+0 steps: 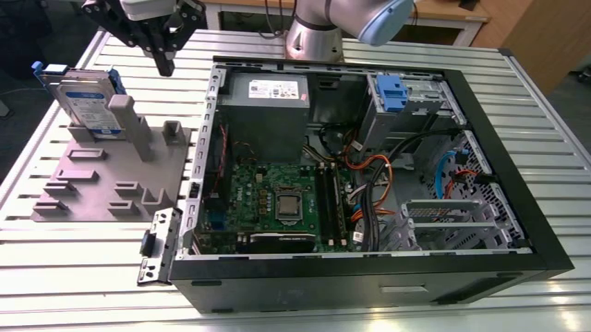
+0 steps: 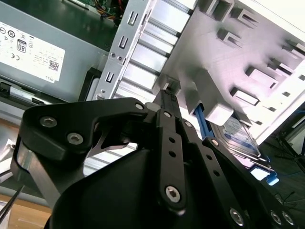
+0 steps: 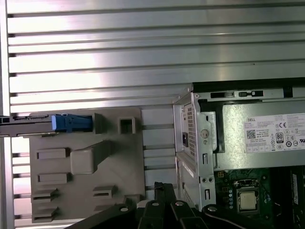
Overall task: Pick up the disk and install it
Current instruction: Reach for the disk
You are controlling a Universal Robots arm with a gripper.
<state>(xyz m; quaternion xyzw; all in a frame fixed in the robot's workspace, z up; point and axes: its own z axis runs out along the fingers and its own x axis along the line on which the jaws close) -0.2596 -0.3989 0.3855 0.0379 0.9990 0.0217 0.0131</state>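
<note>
Disk (image 1: 90, 104) upright in grey fixture (image 1: 102, 183), gripper (image 1: 167, 68) near; fingers (image 2: 167, 102) seemingly together

The grey arm (image 1: 319, 34) rises from its base and bends over, carrying the black hand (image 1: 166, 63) pointing downward, its fingers (image 2: 167, 112) drawn together at the tips, empty

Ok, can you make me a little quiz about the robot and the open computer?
1. True or false: the gripper is holding the disk.
2. Where is the disk? A) inside the computer case; B) standing upright in the grey stand; C) in somebody's hand.
3. Fill in: the big board inside the case is coloured ___.

Key: 1 false, the gripper hangs apart from the disk; 2 B; 3 green.
</note>
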